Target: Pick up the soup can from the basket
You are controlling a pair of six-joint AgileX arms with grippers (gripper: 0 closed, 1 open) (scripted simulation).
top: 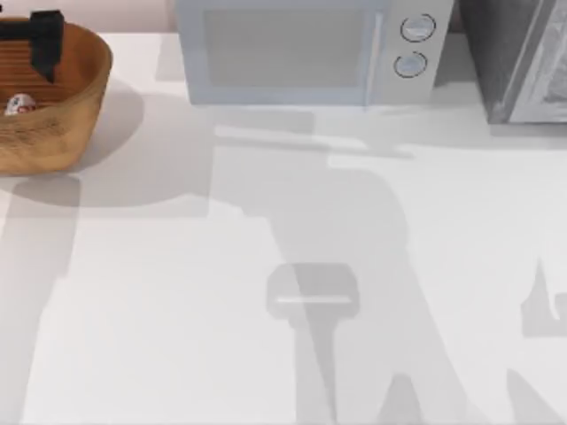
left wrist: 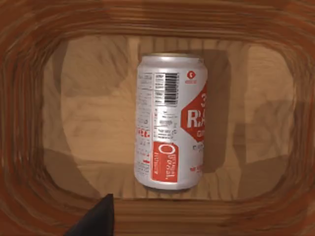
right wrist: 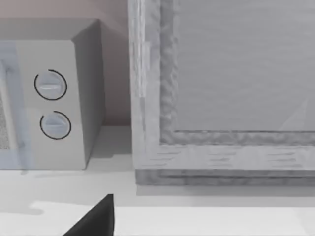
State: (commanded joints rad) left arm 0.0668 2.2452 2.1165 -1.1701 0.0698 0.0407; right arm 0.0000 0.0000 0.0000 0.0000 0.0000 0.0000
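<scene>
Left tool hangs over the orange-brown woven wicker basket at the desk's far left, finger state unclear, small red-and-white soup can lying sideways on the basket floor, so it may roll off a misaligned pinch.

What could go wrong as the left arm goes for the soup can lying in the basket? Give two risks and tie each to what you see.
1. The soup can lies on its side on the basket floor, so it might roll away from closing fingers.
2. The left gripper hangs over the basket near its far rim; the tall ribbed walls leave little room, so a finger could catch one.
</scene>
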